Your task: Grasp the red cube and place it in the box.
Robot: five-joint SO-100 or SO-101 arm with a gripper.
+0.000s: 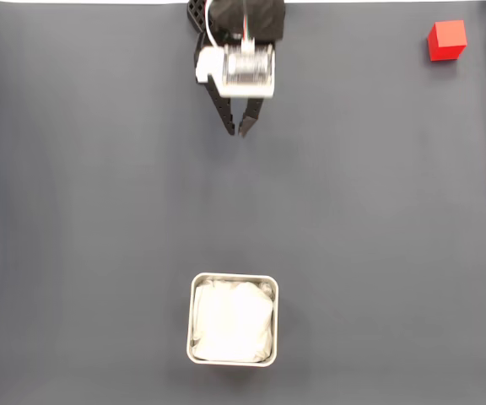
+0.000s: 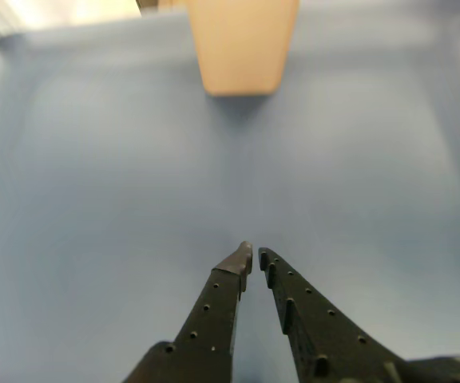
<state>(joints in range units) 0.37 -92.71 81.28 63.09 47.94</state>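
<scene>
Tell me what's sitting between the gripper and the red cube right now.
Nothing: in the fixed view, bare grey mat separates the gripper from the red cube.

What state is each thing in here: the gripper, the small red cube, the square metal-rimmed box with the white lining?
Black two-finger gripper: shut, fingertips nearly touching, holding nothing, above the bare grey mat.
Small bright red cube: resting on the mat at the fixed view's top right, ungrasped, far from the gripper.
Square metal-rimmed box: upright, open-topped, white lining inside, no cube in it.
</scene>
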